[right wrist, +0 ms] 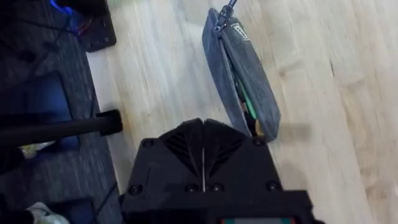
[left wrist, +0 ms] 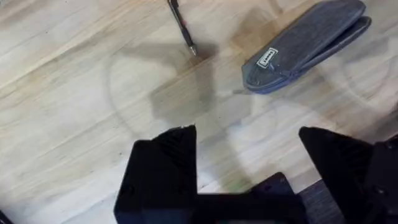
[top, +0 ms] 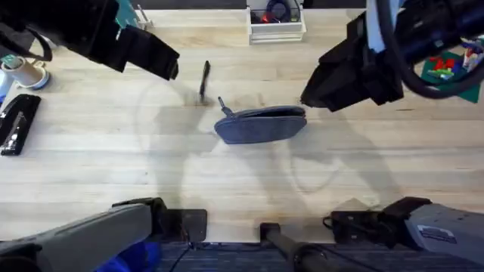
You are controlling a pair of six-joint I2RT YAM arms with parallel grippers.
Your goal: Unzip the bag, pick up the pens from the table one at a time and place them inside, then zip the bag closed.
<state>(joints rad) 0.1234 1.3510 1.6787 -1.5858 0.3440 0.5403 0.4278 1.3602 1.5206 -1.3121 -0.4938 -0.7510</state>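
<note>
The blue-grey bag [top: 261, 125] lies mid-table, its zipper pull [top: 224, 107] at the left end. In the right wrist view the bag [right wrist: 239, 68] gapes along its zipper, with coloured items [right wrist: 250, 112] inside. A slim black pen [top: 204, 81] lies on the table [top: 242, 181] just up and left of the bag. My left gripper [top: 168, 64] hovers left of the pen, and its fingers [left wrist: 165, 168] are spread wide with nothing between them; the pen [left wrist: 183, 28] and bag [left wrist: 308, 43] lie beyond. My right gripper [top: 311, 92] hangs above the bag's right end, its fingers [right wrist: 203, 130] pressed together and empty.
A white wire tray [top: 276, 30] stands at the back centre. A black stapler [top: 19, 121] and a tape roll [top: 29, 73] sit at the left edge. A green mat with small coloured pieces [top: 446, 69] lies at the far right.
</note>
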